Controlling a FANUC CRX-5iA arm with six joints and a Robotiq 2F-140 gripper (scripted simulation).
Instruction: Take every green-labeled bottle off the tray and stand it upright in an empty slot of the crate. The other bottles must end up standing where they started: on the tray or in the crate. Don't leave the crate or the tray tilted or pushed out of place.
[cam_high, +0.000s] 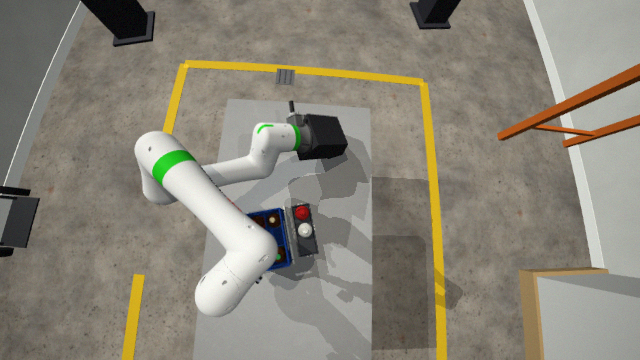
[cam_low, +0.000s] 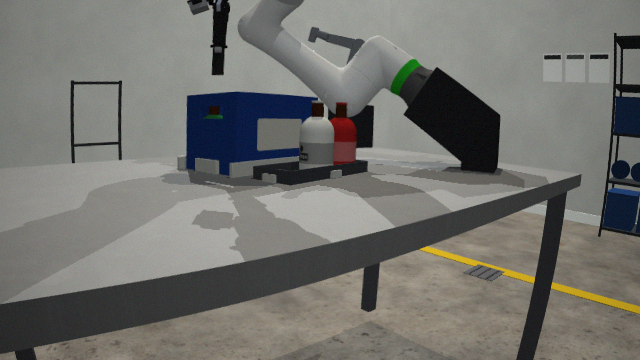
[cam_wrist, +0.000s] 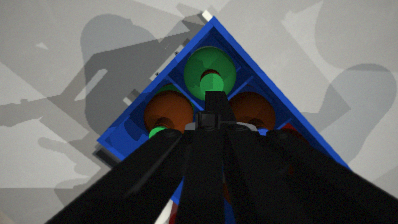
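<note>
The blue crate (cam_high: 276, 238) stands on the table beside the dark tray (cam_high: 297, 234). A red bottle (cam_high: 301, 212) and a white bottle (cam_high: 304, 230) stand upright on the tray. In the wrist view a green bottle (cam_wrist: 210, 75) stands upright in a corner slot of the crate. A brown bottle with a green cap (cam_wrist: 166, 114) and another brown bottle (cam_wrist: 252, 110) fill the slots next to it. My gripper (cam_low: 217, 64) hangs well above the crate (cam_low: 240, 130), shut on nothing. Its fingertips (cam_wrist: 215, 97) meet just below the green bottle in the wrist view.
My arm (cam_high: 215, 220) reaches over the crate's left part and hides some slots in the overhead view. The black arm base (cam_high: 322, 136) stands at the table's far end. The tray with its two bottles (cam_low: 325, 137) sits right next to the crate.
</note>
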